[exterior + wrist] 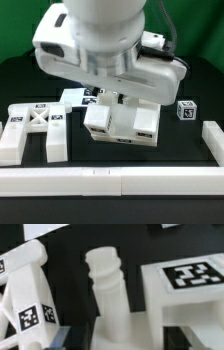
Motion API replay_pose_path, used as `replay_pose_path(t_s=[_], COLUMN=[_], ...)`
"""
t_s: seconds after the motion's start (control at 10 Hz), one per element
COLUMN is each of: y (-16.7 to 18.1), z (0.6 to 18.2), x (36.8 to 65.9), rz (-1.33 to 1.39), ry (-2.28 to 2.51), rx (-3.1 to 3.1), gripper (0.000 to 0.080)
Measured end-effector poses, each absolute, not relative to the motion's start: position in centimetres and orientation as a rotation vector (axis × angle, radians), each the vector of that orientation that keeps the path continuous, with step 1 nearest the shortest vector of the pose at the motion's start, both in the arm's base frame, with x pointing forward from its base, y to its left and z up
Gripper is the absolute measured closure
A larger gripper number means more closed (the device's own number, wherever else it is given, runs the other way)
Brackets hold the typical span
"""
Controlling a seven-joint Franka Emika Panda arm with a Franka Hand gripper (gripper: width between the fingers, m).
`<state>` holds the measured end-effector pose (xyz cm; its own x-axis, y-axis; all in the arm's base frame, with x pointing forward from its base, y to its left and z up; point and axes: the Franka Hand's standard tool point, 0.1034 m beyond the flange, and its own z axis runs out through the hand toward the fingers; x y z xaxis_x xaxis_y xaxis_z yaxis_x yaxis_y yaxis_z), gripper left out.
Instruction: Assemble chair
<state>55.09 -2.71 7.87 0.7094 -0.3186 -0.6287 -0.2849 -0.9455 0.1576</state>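
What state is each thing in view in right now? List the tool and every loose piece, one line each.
tool: closed around the white seat piece, apparently gripping it.
leg: sticking out of the seat piece held between the tool's fingers.
X-braced frame: lying flat, loose, untouched.
white blocks: directly under the tool; part of the held seat piece.
small tagged cube: standing alone on the exterior view's right, untouched.

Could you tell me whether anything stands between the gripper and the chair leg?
Nothing visible does: the leg sticks out of the seat piece in the gripper, flanked by the crossed frame and a tagged block.
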Motion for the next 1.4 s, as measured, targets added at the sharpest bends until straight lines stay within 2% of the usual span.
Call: replay_pose_path(t_s=[0.3, 0.4, 0.7, 0.8, 0.9, 1.0, 1.4], y=[-3.8, -4.3, -4.7, -4.7, -4.7, -4.8, -4.9], z=[7.6, 7.1, 6.7, 6.7, 6.7, 6.6, 6.6], x=[52.8, 52.8, 53.2, 53.2, 53.2, 53.2, 53.2], rz=[-1.469, -1.549, -1.527, -1.528, -1.528, -1.528, -1.527], ry=[-0.509, -0.512, -0.512, -0.513, -0.514, -0.515, -0.519], rx=[2.729, 2.677, 2.682, 2.682, 2.682, 2.682, 2.683], gripper=[0.0473, 0.0473, 0.0445, 0.0265, 0.0265, 0.0174, 0.0151])
